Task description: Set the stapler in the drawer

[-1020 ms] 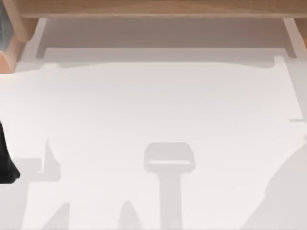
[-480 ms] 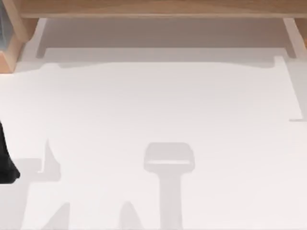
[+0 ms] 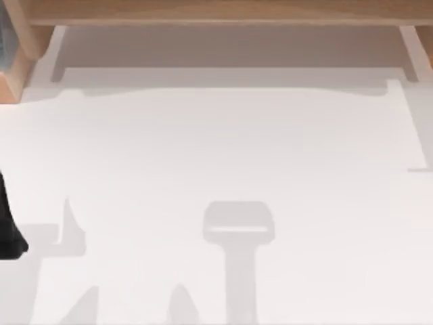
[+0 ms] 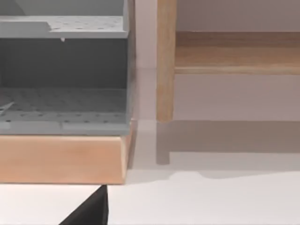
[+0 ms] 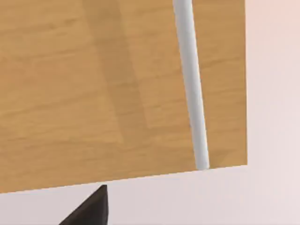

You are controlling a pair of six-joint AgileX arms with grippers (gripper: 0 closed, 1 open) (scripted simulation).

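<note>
- The left arm (image 3: 7,233) is a dark shape at the far left edge of the white table (image 3: 216,149).
- In the left wrist view, a black corner of the left gripper (image 4: 91,211) sits low over the table. I cannot tell if it is open or closed.
- It faces a grey rack (image 4: 63,75) that stands on a wooden block (image 4: 61,159). A wooden post (image 4: 165,61) stands just beside the rack.
- A long wooden frame (image 3: 216,12) runs along the far side of the table.
- A black corner of the right gripper (image 5: 91,208) is near a wooden panel (image 5: 93,93) with a pale round bar (image 5: 192,84) on it. I cannot tell if it is open or closed.
- I cannot tell where the stapler is.
</note>
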